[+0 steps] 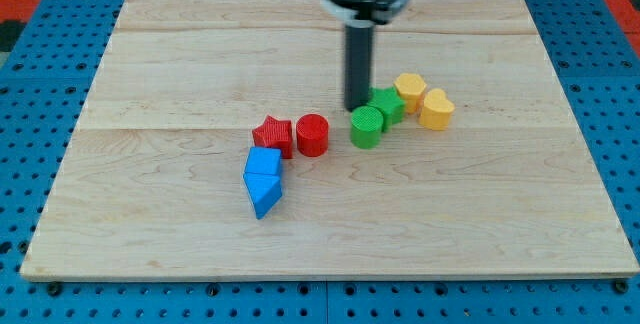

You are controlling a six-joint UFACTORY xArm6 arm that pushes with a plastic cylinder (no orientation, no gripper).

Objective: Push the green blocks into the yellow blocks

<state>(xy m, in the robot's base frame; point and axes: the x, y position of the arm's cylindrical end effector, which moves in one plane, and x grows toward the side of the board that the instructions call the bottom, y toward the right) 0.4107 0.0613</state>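
Observation:
A green cylinder (pixel 367 126) stands near the board's middle, touching a second green block (pixel 388 105) up and to its right. That green block touches a yellow hexagonal block (pixel 410 89). A yellow heart-shaped block (pixel 436 109) sits just right of the hexagon, touching it. My tip (pixel 355 107) is just above and left of the green cylinder, at the left edge of the second green block, close to or touching both.
A red star block (pixel 272 135) and a red cylinder (pixel 312 134) sit left of the green blocks. Two blue blocks (pixel 264 163) (pixel 264 194) lie below the red star. All rest on a wooden board (pixel 150 84) on a blue pegboard (pixel 30 84).

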